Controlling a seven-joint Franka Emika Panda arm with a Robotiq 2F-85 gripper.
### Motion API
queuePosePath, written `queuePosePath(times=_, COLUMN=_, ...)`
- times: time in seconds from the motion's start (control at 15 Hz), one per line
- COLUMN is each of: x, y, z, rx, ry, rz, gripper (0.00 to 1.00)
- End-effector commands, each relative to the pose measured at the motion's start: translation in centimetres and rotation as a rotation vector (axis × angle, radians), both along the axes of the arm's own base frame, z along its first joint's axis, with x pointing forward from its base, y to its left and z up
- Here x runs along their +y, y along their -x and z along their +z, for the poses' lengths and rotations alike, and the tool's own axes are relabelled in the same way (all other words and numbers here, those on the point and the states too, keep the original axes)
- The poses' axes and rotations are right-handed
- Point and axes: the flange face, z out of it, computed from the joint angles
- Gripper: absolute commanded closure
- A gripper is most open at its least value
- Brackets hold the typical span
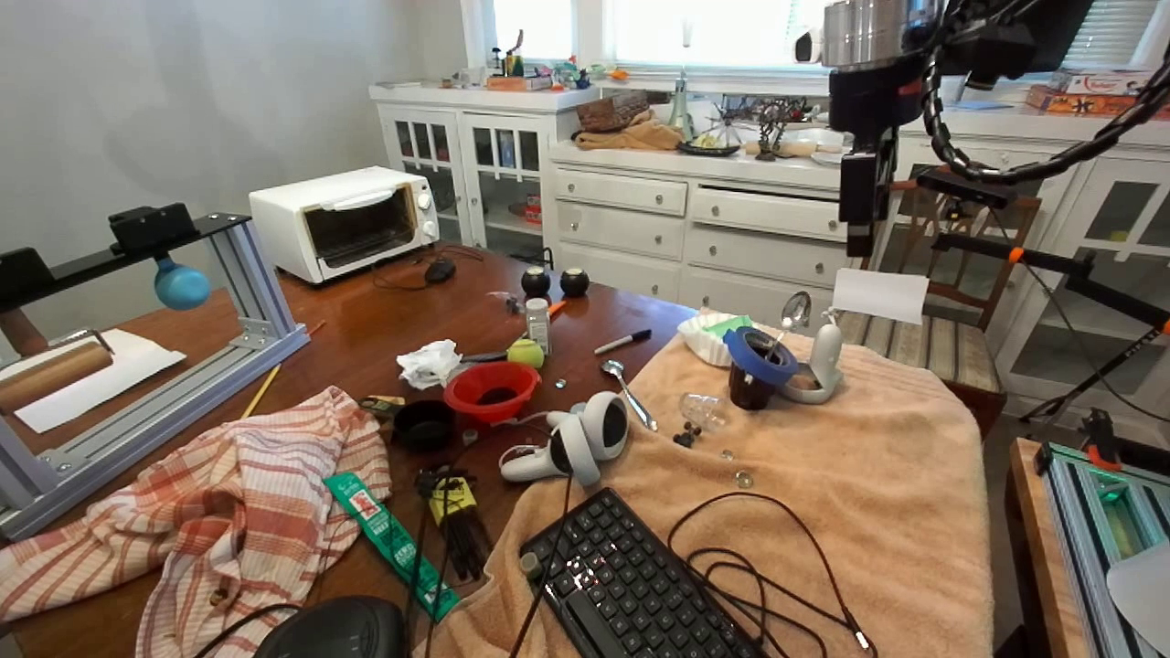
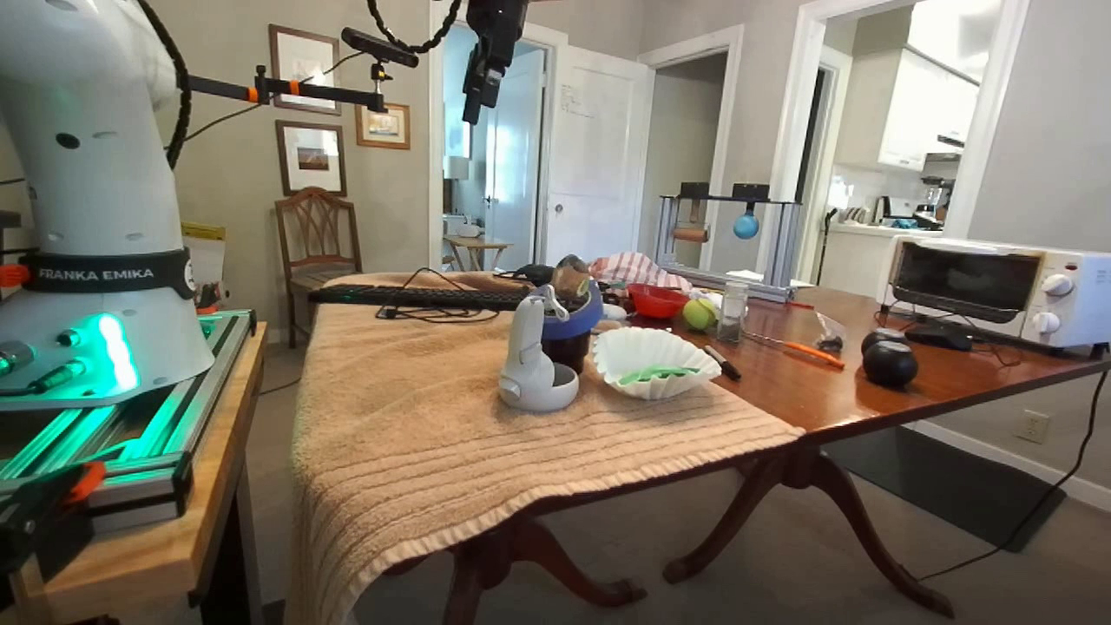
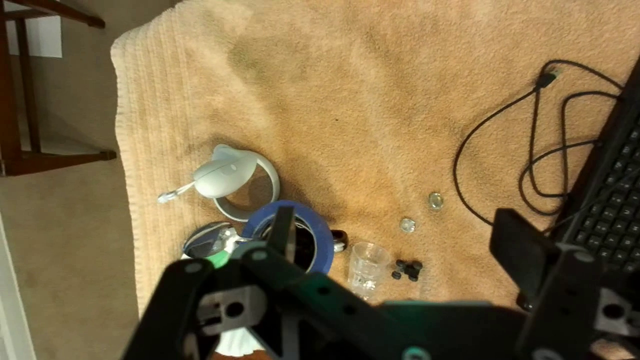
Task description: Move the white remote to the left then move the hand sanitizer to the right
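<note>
A white remote, shaped like a VR controller with a ring, stands on the tan towel in both exterior views. It also shows in the wrist view. Another white ringed controller lies at the towel's edge by the red bowl. A small clear bottle with a pale cap, seemingly the hand sanitizer, stands upright by the tennis ball; an exterior view also shows it. It is out of the wrist view. My gripper is open and empty, high above the towel.
A dark mug topped by a blue tape ring stands beside the standing controller. A white pleated filter holds something green. A clear cup, glass beads and a keyboard with loops of cable lie on the towel. A red bowl sits mid-table.
</note>
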Motion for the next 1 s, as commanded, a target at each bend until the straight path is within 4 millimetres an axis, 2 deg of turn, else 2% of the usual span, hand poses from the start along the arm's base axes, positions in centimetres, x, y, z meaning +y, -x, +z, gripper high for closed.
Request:
queuePosePath(times=0.0, x=-4.3, y=-1.0, z=-1.8, rx=0.078, ry=-0.019, rz=-0.072, gripper=0.0)
queuePosePath(times=0.2, x=-8.6, y=-0.6, z=-4.9, rx=0.217, ry=-0.03, rz=-0.178, gripper=0.0)
queuePosePath(times=0.4, x=-11.3, y=0.0, z=-8.1, rx=0.333, ry=-0.046, rz=-0.201, gripper=0.0)
queuePosePath(times=0.53, x=-12.3, y=0.1, z=-10.1, rx=0.398, ry=-0.046, rz=-0.196, gripper=0.0)
queuePosePath(times=0.67, x=-12.6, y=-0.2, z=-11.2, rx=0.421, ry=-0.078, rz=-0.233, gripper=0.0)
queuePosePath(times=0.73, x=-12.1, y=0.4, z=-10.6, rx=0.375, ry=-0.062, rz=-0.221, gripper=0.0)
queuePosePath(times=0.93, x=-12.4, y=0.0, z=-11.6, rx=0.402, ry=-0.063, rz=-0.227, gripper=0.0)
